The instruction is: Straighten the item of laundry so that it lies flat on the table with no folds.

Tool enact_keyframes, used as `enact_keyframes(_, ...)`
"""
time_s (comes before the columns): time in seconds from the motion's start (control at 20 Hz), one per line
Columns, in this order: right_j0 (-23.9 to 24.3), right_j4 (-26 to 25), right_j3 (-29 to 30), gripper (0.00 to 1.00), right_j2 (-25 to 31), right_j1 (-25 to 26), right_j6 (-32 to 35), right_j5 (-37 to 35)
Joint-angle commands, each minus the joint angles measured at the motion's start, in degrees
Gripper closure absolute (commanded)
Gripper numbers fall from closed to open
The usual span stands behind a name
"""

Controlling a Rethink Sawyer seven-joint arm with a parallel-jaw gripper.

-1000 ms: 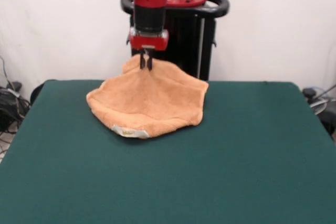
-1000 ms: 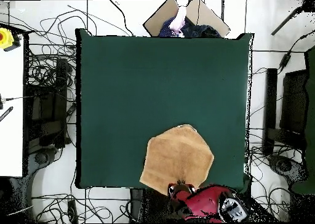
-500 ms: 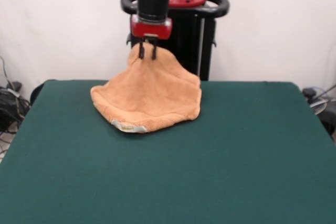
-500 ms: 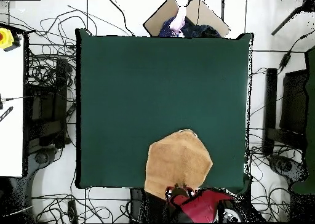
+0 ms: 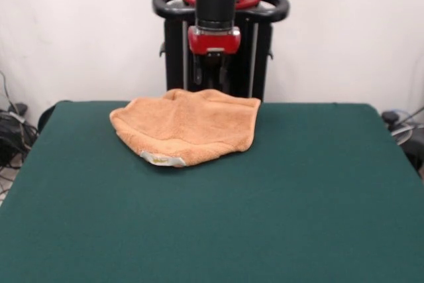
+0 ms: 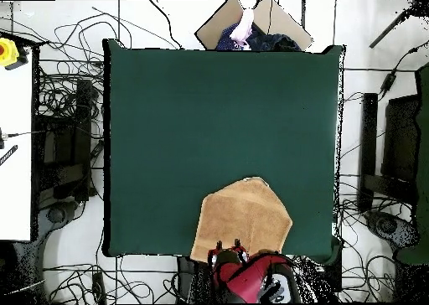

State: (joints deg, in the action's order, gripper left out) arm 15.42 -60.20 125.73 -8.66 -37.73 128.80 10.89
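Note:
The item of laundry [image 5: 189,127], an orange-tan towel, lies slumped at the far side of the green table [image 5: 278,217]. It is doubled over, with a thick rolled front edge and a white label [image 5: 162,160] at its front left. My gripper [image 5: 213,76] hangs just above and behind the towel's far edge, open, with nothing in it. From overhead the towel [image 6: 243,218] is a rough pentagon at the table's [image 6: 209,109] bottom edge, slightly overhanging it. The gripper [image 6: 228,250] sits just past that edge.
The black pedestal [image 5: 222,38] rises right behind the towel. A cardboard box [image 6: 251,25] with clothes in it shows beyond the table's top edge in the overhead view. Cables [image 6: 63,109] cover the floor, and a white bench [image 6: 15,151] stands at the left.
The gripper let go of the towel's lifted peak and moved to my left. The towel dropped from a tent shape into a low heap on the table.

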Motion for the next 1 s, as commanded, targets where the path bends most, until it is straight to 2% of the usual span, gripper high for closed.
enact_keyframes(0.05, 0.09, 2.49, -6.48, 0.00, -0.02, 1.78, 3.42, -1.78)
enact_keyframes(0.15, 2.34, 2.04, -4.78, 0.00, 3.03, -1.42, 2.99, -4.21)
enact_keyframes(0.3, 9.65, 2.73, -0.16, 0.00, 12.86, -9.99, 1.30, -9.46)
enact_keyframes(0.4, 13.81, 4.13, 1.48, 0.00, 18.39, -13.12, 0.98, -10.91)
enact_keyframes(0.65, 16.39, 8.88, 1.52, 0.00, 20.53, -15.04, 0.72, -13.84)
enact_keyframes(0.75, 16.51, 12.04, 1.59, 0.00, 20.33, -15.69, -1.22, -18.91)
enact_keyframes(0.85, 18.79, 15.67, 2.53, 0.00, 23.61, -17.36, -4.00, -23.49)
enact_keyframes(1.0, 18.99, 15.92, 1.02, 0.00, 25.08, -17.57, -2.08, -20.98)
